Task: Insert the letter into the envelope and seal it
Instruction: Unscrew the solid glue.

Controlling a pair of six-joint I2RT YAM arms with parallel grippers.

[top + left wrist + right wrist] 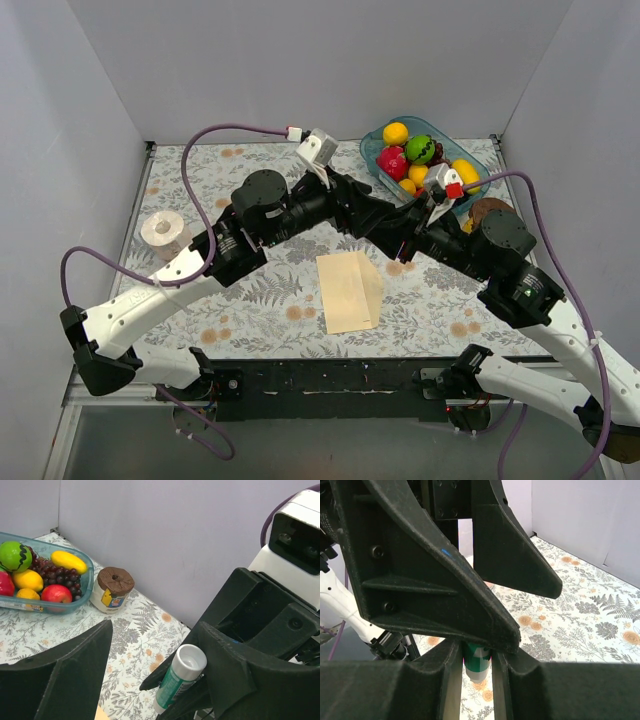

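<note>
The cream-yellow envelope (pixel 348 290) lies flat on the floral table in front of both arms, with a narrow strip folded along its right side. I cannot make out the salmon letter as a separate sheet. A peach paper corner (pixel 100 715) shows at the bottom edge of the left wrist view; I cannot tell which sheet it is. My right gripper (pixel 405 245) (pixel 476 652) is shut on a green-and-white glue stick (pixel 477 664) (pixel 177 680), above the table behind the envelope. My left gripper (pixel 385 222) (pixel 156 630) is open, its jaws wide around the stick's white cap end.
A blue tray (pixel 478 172) (pixel 45 607) of fruit stands at the back right. A brown-lidded jar (pixel 488 210) (pixel 112 587) is beside it. A roll of tape (pixel 165 232) lies at the left. Grey walls close in the table on three sides.
</note>
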